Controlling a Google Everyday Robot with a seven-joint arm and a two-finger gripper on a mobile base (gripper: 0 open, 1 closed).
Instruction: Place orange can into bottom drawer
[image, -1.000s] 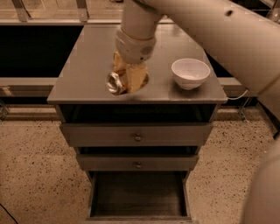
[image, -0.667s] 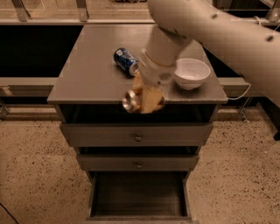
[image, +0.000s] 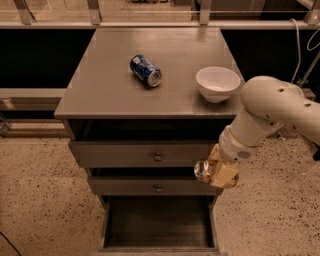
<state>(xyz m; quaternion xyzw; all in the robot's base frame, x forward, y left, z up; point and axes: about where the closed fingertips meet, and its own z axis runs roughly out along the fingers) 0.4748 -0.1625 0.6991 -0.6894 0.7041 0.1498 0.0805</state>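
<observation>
My gripper (image: 216, 171) is shut on the orange can (image: 203, 170). The can lies sideways in it, with its silver end facing left and its golden body mostly hidden by the fingers. The gripper hangs in front of the cabinet's right side, level with the second drawer. The bottom drawer (image: 159, 225) is pulled open just below and to the left, showing a dark wide interior.
A blue can (image: 145, 70) lies on its side on the grey cabinet top (image: 100, 85). A white bowl (image: 217, 83) stands at the top's right front corner. Two shut drawers with round knobs (image: 158, 157) sit above the open one. Speckled floor lies on both sides.
My gripper carried the orange can off the cabinet top, moving right and down past the front edge to the level of the second drawer. The blue can has come into view.
</observation>
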